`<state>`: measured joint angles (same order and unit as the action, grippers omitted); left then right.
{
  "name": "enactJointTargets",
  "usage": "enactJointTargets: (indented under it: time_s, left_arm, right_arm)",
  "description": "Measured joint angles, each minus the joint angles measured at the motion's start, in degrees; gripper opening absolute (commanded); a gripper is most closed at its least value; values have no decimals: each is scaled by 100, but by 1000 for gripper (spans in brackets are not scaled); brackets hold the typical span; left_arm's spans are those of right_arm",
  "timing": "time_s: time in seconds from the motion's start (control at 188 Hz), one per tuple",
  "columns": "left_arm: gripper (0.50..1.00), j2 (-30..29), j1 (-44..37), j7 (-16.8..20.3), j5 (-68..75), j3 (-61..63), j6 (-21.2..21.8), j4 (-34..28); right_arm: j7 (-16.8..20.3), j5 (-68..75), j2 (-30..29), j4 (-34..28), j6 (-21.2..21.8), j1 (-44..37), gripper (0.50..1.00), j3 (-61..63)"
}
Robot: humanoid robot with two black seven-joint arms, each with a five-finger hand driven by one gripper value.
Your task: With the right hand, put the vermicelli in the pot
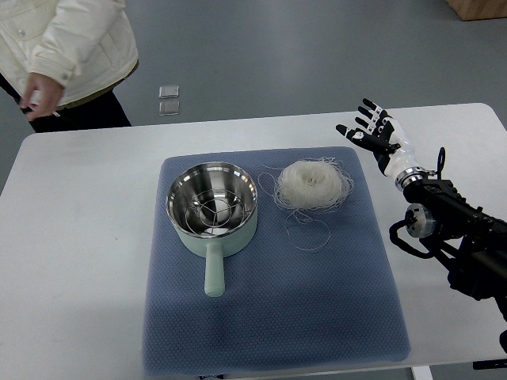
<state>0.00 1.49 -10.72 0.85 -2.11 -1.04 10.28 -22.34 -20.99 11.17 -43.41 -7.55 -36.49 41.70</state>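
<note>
We are seeing a round, wispy vermicelli [314,184] nest lying on the textured blue mat [269,317], just right of the steel-lined, mint pot [212,207]. Its handle is pointing toward us. The right hand [379,134] is hovering with fingers spread, empty.

White robot hand [379,132] with black fingertips, black cabled forearm [455,229].

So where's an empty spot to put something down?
The mat is bare below the pot and noodles. The white table left of the mat is bare too. The mat's top is crowded, and the right hand hovers open beside the noodles.
</note>
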Motion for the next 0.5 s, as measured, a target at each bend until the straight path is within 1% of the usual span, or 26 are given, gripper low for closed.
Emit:
enactJointTargets:
  time_s: [0.501]
  left_arm:
    - [1000, 0, 0, 0, -5, -9, -2, 0]
  right_arm:
    - [0, -18, 8, -9, 8, -5, 926, -22]
